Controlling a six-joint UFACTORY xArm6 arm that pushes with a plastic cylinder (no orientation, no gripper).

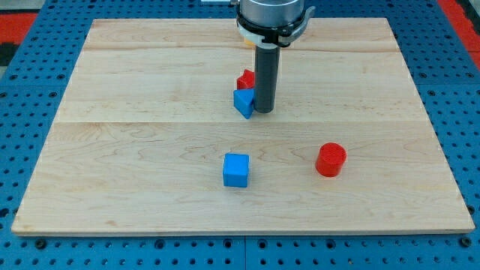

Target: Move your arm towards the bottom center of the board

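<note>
My tip (263,111) rests on the wooden board (150,150) near its middle, slightly toward the view's top. It touches the right side of a blue triangular block (243,103). A red block (246,79) sits just above the blue triangle, partly hidden behind the rod. A blue cube (235,170) lies below the tip, toward the view's bottom centre. A red cylinder (330,160) stands to the lower right of the tip.
A yellow object (246,43) peeks out behind the arm's body at the view's top. The board lies on a blue perforated table (22,82). A red surface (461,15) shows at the view's top right corner.
</note>
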